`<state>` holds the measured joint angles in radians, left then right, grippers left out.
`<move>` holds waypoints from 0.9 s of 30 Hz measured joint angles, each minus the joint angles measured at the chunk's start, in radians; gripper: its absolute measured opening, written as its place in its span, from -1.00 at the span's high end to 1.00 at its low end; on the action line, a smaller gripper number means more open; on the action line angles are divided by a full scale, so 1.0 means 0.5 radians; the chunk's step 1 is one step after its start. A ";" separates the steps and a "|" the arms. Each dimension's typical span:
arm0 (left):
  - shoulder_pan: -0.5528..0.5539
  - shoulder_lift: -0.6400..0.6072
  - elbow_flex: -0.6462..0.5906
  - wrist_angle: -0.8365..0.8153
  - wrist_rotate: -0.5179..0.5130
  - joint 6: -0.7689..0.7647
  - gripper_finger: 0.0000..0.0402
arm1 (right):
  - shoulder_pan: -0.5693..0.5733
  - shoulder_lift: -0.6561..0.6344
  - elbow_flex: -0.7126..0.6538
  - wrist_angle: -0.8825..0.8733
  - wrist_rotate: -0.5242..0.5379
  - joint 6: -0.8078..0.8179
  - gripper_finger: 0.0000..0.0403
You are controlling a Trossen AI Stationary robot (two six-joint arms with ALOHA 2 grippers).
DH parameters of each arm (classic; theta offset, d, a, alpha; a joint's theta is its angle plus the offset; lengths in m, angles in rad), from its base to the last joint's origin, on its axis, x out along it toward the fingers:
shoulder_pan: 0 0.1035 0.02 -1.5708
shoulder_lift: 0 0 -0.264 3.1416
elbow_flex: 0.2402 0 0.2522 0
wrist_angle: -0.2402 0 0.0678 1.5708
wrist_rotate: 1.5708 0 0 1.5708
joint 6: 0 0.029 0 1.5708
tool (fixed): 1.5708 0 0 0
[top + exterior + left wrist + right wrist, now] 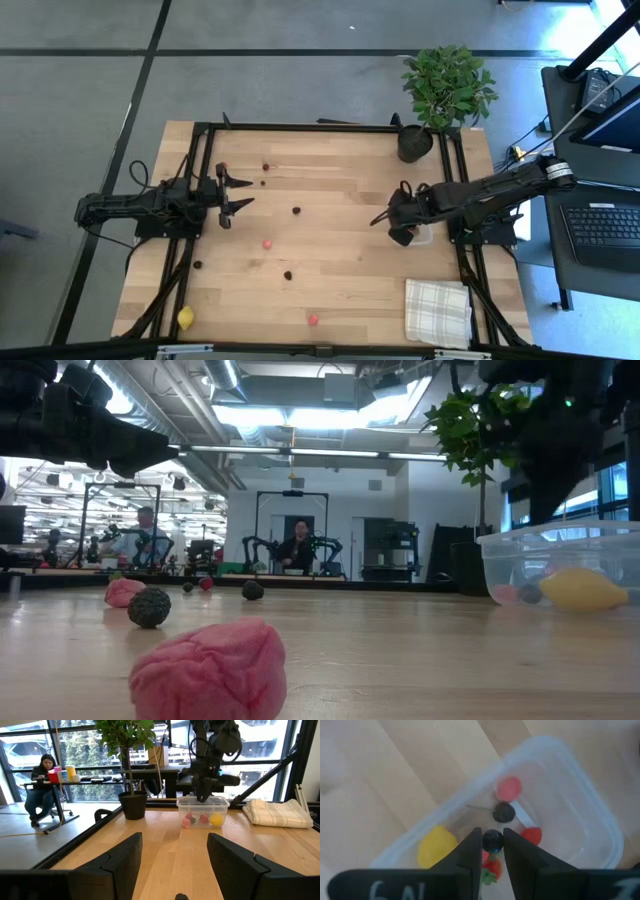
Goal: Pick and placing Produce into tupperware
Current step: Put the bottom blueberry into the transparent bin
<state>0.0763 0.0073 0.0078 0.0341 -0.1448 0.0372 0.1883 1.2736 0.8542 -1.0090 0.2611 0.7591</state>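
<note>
The right gripper (492, 851) hangs over the tupperware (580, 795) at the desk's (340, 270) right side, its fingers narrowly parted with a dark berry (492, 840) between them, seemingly at the release. Once it drops, the next job looks like fetching another piece. The left gripper (175, 862) waits open over the desk's left side.

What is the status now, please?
Right gripper over tupperware, dark berry between its fingers. Left gripper open, waiting at table's left. Nothing blocking.
</note>
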 joint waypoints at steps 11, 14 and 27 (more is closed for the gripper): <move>0.000 0.000 0.000 0.000 0.000 0.000 -0.08 | 0.000 0.001 -0.231 0.159 -0.004 0.050 0.60; 0.000 0.000 -0.001 0.000 0.001 0.000 -0.08 | 0.000 0.001 -0.268 0.194 -0.004 0.051 0.60; 0.000 0.000 -0.001 0.000 0.001 -0.001 -0.08 | 0.000 0.002 -0.314 0.259 -0.029 0.044 0.60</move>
<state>0.0761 0.0074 0.0075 0.0342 -0.1444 0.0368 0.1883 1.2743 0.6971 -0.8794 0.2465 0.7811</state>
